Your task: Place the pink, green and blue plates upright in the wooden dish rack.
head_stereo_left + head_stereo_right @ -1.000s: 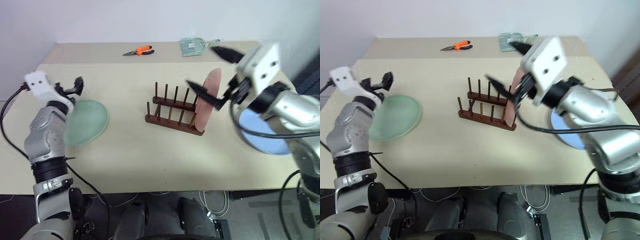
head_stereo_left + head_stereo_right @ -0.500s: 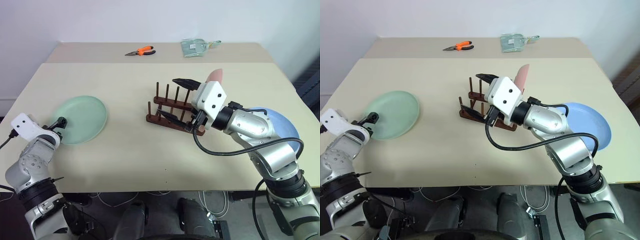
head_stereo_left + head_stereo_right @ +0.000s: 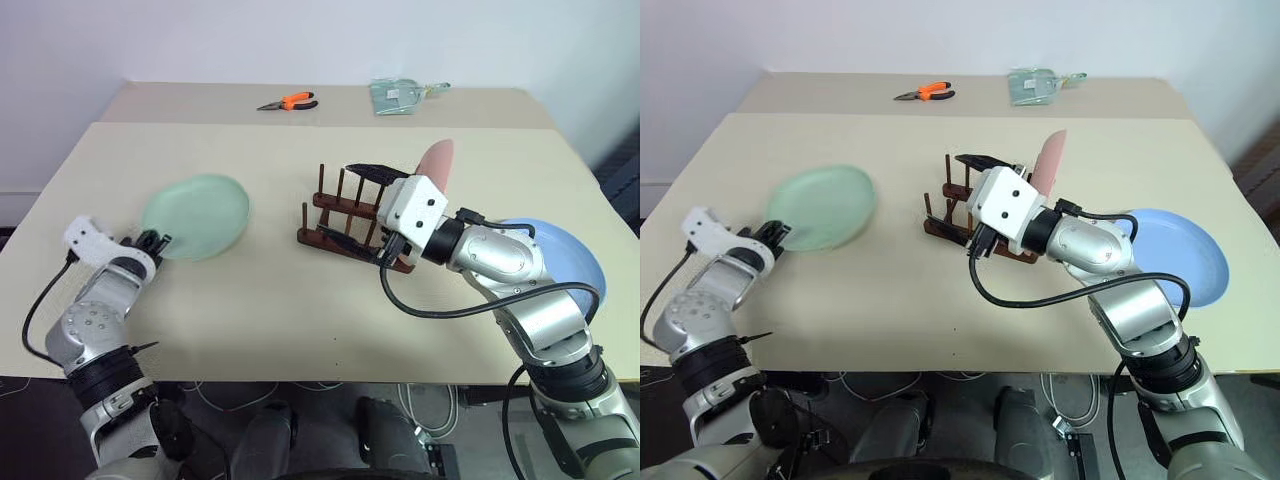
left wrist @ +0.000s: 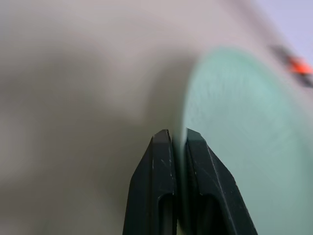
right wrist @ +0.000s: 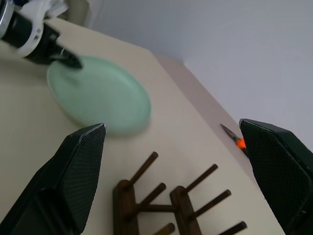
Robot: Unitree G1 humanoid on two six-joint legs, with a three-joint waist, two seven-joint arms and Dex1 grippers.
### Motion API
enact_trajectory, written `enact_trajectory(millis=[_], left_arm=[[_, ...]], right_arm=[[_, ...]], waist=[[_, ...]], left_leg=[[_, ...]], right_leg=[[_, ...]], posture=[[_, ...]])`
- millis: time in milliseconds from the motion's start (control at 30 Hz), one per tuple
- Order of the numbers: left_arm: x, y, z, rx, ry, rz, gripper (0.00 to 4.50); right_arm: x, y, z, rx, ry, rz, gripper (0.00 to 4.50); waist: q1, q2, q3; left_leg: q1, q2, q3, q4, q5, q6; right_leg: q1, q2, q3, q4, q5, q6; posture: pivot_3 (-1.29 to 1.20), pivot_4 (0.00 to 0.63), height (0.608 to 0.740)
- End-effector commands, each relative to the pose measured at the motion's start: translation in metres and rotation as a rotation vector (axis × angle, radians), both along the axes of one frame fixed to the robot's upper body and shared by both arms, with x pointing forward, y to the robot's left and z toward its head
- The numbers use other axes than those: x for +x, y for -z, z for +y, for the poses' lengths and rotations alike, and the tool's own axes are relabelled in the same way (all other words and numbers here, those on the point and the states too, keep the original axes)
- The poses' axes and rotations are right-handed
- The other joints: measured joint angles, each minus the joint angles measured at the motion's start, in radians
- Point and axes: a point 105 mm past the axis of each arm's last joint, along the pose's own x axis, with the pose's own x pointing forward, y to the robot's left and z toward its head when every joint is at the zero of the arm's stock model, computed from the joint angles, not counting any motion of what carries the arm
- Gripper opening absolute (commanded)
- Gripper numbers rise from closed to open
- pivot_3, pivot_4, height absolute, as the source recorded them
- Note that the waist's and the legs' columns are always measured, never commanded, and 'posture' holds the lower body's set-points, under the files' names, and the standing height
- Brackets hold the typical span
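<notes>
My orange-handled pliers (image 3: 287, 101) lie on the far table (image 3: 200, 100), well apart from a clear plastic packet (image 3: 393, 94) to their right

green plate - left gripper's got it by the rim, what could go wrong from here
The left gripper is shut on just the edge of the green plate, so the plate may slip or swivel once lifted. The right gripper hangs open right at the wooden dish rack, likely in the way of the plate's path. The pink plate stands in the end slot and could be knocked loose.
</notes>
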Motion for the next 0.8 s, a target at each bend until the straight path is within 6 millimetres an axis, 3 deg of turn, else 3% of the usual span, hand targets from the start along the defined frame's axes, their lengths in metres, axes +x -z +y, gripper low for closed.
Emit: enact_trajectory(millis=[33,100,167,300,467,567,800], left_arm=[[0.005,-0.080,-0.028,0.192,0.086,-0.276,0.02],[0.007,-0.119,-0.060,0.342,0.178,-0.406,0.02],[0.007,-0.139,-0.082,0.396,0.236,-0.481,0.02],[0.004,-0.162,-0.117,0.448,0.323,-0.575,0.02],[-0.002,-0.174,-0.137,0.445,0.382,-0.627,0.02],[-0.005,-0.174,-0.140,0.446,0.399,-0.627,0.00],[-0.008,-0.172,-0.141,0.406,0.433,-0.610,0.00]], right_arm=[[0.001,-0.018,0.010,-0.058,-0.027,-0.145,4.50],[0.009,-0.024,0.021,-0.138,-0.031,-0.249,4.50],[0.017,-0.026,0.028,-0.196,-0.030,-0.320,4.50],[0.032,-0.021,0.038,-0.311,-0.021,-0.420,4.50],[0.046,-0.015,0.041,-0.371,0.017,-0.470,4.50],[0.050,-0.011,0.041,-0.400,0.037,-0.490,3.64],[0.056,-0.011,0.039,-0.443,0.089,-0.563,0.18]], waist=[[-0.003,0.000,0.000],[-0.008,0.000,0.000],[-0.008,0.000,0.000],[-0.015,0.000,0.000],[-0.027,0.000,0.000],[-0.028,0.000,0.000],[-0.026,0.001,0.000]], left_leg=[[0.000,0.000,0.000,0.000,0.000,0.000],[0.000,0.000,0.001,-0.001,0.000,-0.001],[0.000,0.000,0.001,-0.001,0.001,-0.001],[0.000,0.000,0.001,-0.001,0.001,-0.001],[0.000,0.000,0.001,-0.002,0.001,-0.001],[0.000,0.001,0.001,-0.002,0.001,-0.001],[0.000,0.000,0.001,-0.002,0.001,-0.001]], right_leg=[[0.000,0.000,0.000,0.000,0.000,0.000],[-0.001,0.000,0.000,0.000,0.000,0.000],[-0.001,0.001,0.000,0.000,0.000,-0.001],[-0.001,0.000,0.001,-0.001,0.000,0.000],[-0.002,0.001,0.001,-0.001,0.000,0.000],[-0.002,0.001,0.001,0.000,0.000,0.000],[-0.002,0.001,0.001,0.000,0.000,0.000]], posture=[[0.00,0.150,0.740],[0.00,0.150,0.740],[0.00,0.150,0.740],[0.00,0.150,0.740],[0.00,0.150,0.740],[0.00,0.150,0.740],[0.00,0.150,0.740]])
